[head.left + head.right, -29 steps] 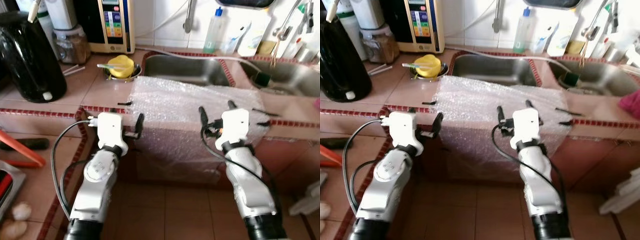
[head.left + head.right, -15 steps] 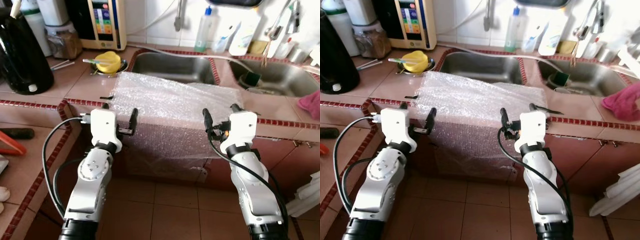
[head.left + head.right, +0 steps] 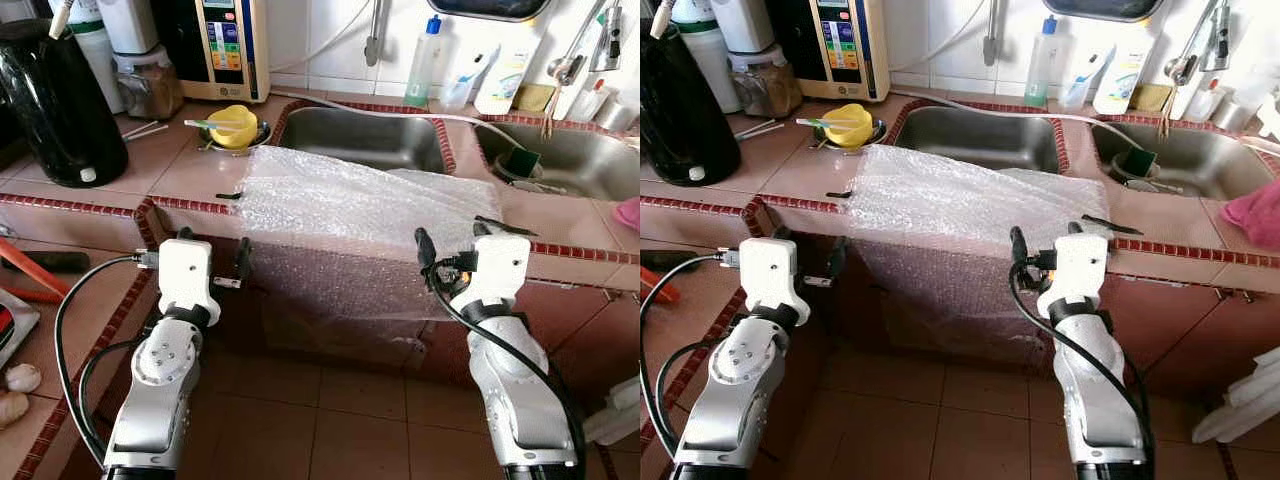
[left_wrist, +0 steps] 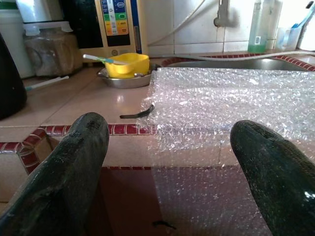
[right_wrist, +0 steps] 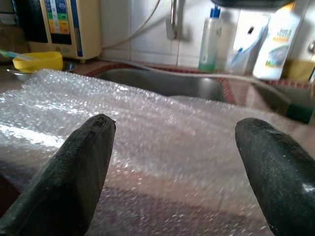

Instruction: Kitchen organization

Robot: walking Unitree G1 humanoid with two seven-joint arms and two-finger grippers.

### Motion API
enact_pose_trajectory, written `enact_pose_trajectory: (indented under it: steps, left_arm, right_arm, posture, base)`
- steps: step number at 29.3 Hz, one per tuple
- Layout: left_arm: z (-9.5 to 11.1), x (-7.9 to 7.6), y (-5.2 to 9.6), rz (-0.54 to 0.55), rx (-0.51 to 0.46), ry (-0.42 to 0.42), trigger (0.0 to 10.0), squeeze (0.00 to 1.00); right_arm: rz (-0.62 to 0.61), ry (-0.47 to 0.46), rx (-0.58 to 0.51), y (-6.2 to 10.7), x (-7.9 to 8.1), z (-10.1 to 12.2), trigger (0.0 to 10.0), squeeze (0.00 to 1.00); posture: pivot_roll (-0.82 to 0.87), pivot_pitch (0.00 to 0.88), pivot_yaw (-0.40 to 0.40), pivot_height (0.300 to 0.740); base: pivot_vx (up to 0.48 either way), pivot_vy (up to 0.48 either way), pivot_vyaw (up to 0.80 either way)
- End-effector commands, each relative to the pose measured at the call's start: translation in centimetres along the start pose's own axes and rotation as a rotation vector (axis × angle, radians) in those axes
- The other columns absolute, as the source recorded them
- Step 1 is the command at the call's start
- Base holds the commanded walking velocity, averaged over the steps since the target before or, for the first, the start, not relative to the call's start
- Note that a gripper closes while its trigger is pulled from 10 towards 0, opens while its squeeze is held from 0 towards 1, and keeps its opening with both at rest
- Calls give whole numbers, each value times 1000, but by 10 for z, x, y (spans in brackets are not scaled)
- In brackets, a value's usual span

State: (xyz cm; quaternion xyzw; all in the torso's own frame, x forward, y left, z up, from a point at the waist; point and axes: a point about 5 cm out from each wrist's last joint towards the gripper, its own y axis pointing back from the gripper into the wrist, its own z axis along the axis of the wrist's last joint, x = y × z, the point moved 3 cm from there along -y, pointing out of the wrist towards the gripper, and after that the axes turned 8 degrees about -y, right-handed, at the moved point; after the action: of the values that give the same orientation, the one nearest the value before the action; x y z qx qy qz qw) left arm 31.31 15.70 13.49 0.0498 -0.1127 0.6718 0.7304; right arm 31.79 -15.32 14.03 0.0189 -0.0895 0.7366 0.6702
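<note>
A clear, shiny sheet of bubble wrap (image 3: 350, 215) lies on the tiled counter (image 3: 190, 165) in front of the sink (image 3: 365, 140), its front part draped over the counter edge. Left gripper (image 3: 213, 252) and right gripper (image 3: 452, 240) hover before that edge, fingers spread apart, holding nothing.
</note>
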Motion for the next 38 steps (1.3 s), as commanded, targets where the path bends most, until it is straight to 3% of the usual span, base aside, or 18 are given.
enact_pose_trajectory:
  steps: [1,11,15,16,19,27,29,31,38]
  left_arm:
    - [12,0,-7,15,-41,-18,10000,0]
    - [15,-4,-7,-6,-51,-3,10000,0]
    - [17,0,-8,26,-56,10,10000,0]
    - [18,1,-9,37,-60,14,10000,0]
    - [20,3,-9,55,-64,23,10000,0]
    - [17,2,-7,57,-53,28,10000,0]
    - [16,2,-7,68,-50,16,10000,0]
    - [15,2,-7,70,-49,18,10000,0]
    - [12,2,-5,55,-44,14,10000,0]
  right_arm:
    - [-15,-5,-11,3,-1,4,10000,0]
    - [-30,-12,-33,2,-1,8,10000,0]
    - [-11,-109,-55,-2,2,14,10000,0]
    - [-20,-171,-42,-4,2,13,10000,0]
    - [-8,-214,-20,-5,2,10,10000,0]
    - [24,-177,21,-7,5,2,10000,0]
    - [11,-26,37,-8,2,-2,10000,0]
    - [23,29,40,-7,2,-4,10000,0]
    - [30,15,29,-5,-1,-2,10000,0]
  posture:
    - [104,0,1,740]
    - [98,0,15,740]
    - [99,0,13,740]
    - [99,0,11,740]
    - [102,0,4,740]
    - [103,0,-6,740]
    - [103,0,-9,740]
    - [103,0,-11,740]
    - [99,0,-13,740]
  base:
    - [0,0,-800]
    - [0,0,-525]
    - [0,0,0]
    - [0,0,0]
    - [0,0,0]
    - [0,0,0]
    - [0,0,0]
    - [0,0,0]
    - [0,0,0]
